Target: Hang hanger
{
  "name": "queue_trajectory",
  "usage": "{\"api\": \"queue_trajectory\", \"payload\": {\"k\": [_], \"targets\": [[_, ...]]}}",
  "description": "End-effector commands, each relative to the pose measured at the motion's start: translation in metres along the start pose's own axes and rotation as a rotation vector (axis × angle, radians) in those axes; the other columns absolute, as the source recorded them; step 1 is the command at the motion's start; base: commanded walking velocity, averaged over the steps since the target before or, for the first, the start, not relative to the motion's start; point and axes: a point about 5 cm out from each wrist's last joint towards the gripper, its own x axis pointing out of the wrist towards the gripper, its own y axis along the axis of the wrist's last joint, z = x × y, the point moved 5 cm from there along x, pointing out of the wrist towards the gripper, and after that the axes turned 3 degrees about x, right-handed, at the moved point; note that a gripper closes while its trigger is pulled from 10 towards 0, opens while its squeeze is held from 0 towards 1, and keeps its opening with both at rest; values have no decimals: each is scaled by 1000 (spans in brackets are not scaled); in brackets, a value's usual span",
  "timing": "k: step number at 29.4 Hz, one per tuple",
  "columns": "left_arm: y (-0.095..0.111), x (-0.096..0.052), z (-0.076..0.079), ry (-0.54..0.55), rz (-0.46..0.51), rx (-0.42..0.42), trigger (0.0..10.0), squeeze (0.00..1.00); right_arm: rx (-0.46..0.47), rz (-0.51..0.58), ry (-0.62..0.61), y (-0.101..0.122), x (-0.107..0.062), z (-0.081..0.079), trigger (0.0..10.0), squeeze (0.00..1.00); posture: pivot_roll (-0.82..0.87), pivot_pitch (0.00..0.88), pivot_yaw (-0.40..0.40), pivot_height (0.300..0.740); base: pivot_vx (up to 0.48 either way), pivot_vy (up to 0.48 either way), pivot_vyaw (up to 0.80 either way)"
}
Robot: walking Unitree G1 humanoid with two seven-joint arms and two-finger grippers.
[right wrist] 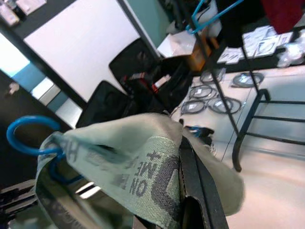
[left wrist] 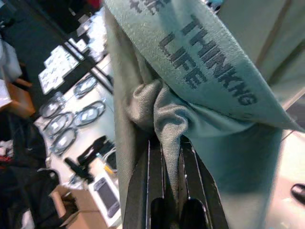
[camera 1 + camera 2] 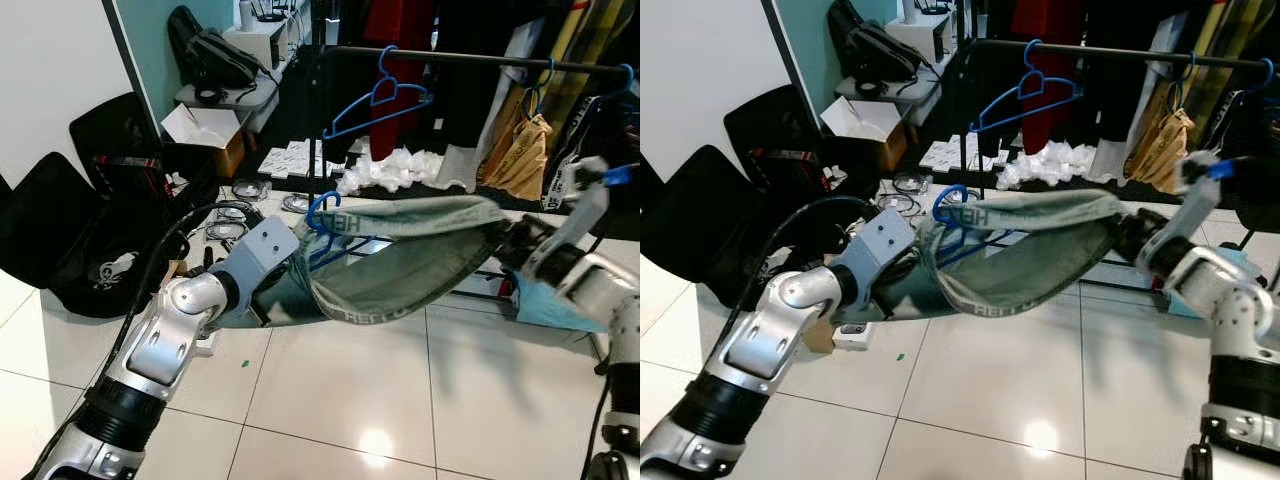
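Scene: A humanoid robot stands on a tiled floor (image 3: 330, 400) before a black clothes rail (image 3: 480, 60), a grey-green garment (image 3: 410, 255) stretched between its two arms.

Hanger: The blue hanger (image 3: 325, 225) sits inside the garment, its hook poking out of the neck opening near the left arm, well below the rail.

Left claw: The left claw (image 2: 171, 191) is clamped narrow on a bunched fold of the garment, just under its printed band; cloth fills the gap between the fingers.

Right claw: The right claw (image 1: 190, 191) pinches the opposite end of the garment, its black fingers closed against the printed hem.

Rail: An empty blue hanger (image 3: 385, 100) already hangs at the rail's left end, with dark and red clothes (image 3: 400, 40) and a tan bag (image 3: 520, 150) further along.

Step in hand: Judged from the pose, the garment is being stretched open around the hanger; the hook is not yet raised to the rail.

Risk, slip: Both grips are on cloth, not on the hanger, so the hanger could shift or drop out as the garment is lifted.

Risk, aim: The hook points up but is loose; it may miss the rail or catch the empty hanger.

Risk, footing: Coiled cables (image 3: 235, 215) and bags (image 3: 90, 230) lie on the floor to the left, near any step forward.
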Motion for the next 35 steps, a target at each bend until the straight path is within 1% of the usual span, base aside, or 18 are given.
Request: {"api": "queue_trajectory", "payload": {"k": [1, 6, 9, 13, 19, 20, 21, 22, 23, 24, 25, 26, 27, 28, 29, 30, 31, 35], "targets": [[11, 1, 3, 0, 34, -13, 10000, 0, -27, -39, 8, -11, 6, -5, 0, 0, -30, 60, 17, 740, 0, 0, 0], [16, 3, 8, -12, 50, -37, 10000, 0, -50, -74, 10, -20, 9, -7, 0, 0, -30, 58, 17, 740, 0, 0, 0], [19, 4, 14, -28, 64, -61, 10000, 0, -79, -131, 10, -35, 14, -9, 0, 0, -30, 55, 16, 740, 0, 0, 0], [20, 5, 14, -27, 67, -70, 10000, 0, -92, -148, 10, -41, 14, -10, 0, 0, -29, 52, 16, 740, 0, 0, 0], [20, 6, 6, 18, 65, -114, 10000, 0, -108, -178, 73, -51, 15, -22, 0, 0, -31, 55, 17, 740, 0, 0, 0], [19, 6, 2, 46, 60, -133, 10000, 0, -138, -205, 116, -58, 13, -29, 0, 0, -31, 57, 17, 740, 0, 0, 0], [19, 6, 2, 46, 60, -133, 10000, 0, -138, -205, 116, -58, 13, -29, 0, 0, -31, 57, 17, 740, 0, 0, 0], [16, 6, -7, 96, 51, -180, 10000, 0, -188, -267, 141, -71, 9, -31, 0, 0, -33, 60, 16, 740, 0, 0, 0], [16, 6, -7, 96, 51, -180, 10000, 0, -188, -267, 141, -71, 9, -31, 0, 0, -33, 60, 16, 740, 0, 0, 0], [12, 5, -15, 142, 42, -225, 10000, 0, -236, -327, 158, -83, 5, -32, 314, 0, -34, 61, 16, 740, 0, 0, 0], [12, 5, -15, 142, 42, -225, 10000, 0, -236, -327, 158, -83, 5, -32, 314, 0, -34, 61, 16, 740, 0, 0, 0], [8, 3, -24, 185, 35, -280, 10000, 0, -293, -388, 153, -96, 0, -28, 9490, 0, -35, 63, 15, 740, 0, 0, 0], [8, 3, -24, 185, 35, -280, 10000, 0, -293, -388, 153, -96, 0, -28, 9490, 0, -35, 63, 15, 740, 0, 0, 0], [5, 0, -30, 209, 38, -323, 10000, 0, -329, -422, 127, -104, -2, -22, 10000, 0, -34, 65, 14, 740, 0, 0, 0], [5, 0, -30, 209, 38, -323, 10000, 0, -329, -422, 127, -104, -2, -22, 10000, 0, -34, 65, 14, 740, 0, 0, 0], [5, -2, -32, 217, 46, -352, 10000, 0, -357, -427, 110, -106, -2, -17, 10000, 1000, -31, 67, 13, 740, 0, 0, 0], [7, -3, -32, 206, 62, -366, 10000, 0, -356, -410, 79, -105, 0, -12, 10000, 1000, -29, 67, 13, 740, 0, 0, 0], [14, -4, -27, 166, 92, -372, 10000, 0, -359, -366, 52, -99, 4, -8, 10000, 1000, -27, 69, 12, 740, 0, 0, 0]]}}
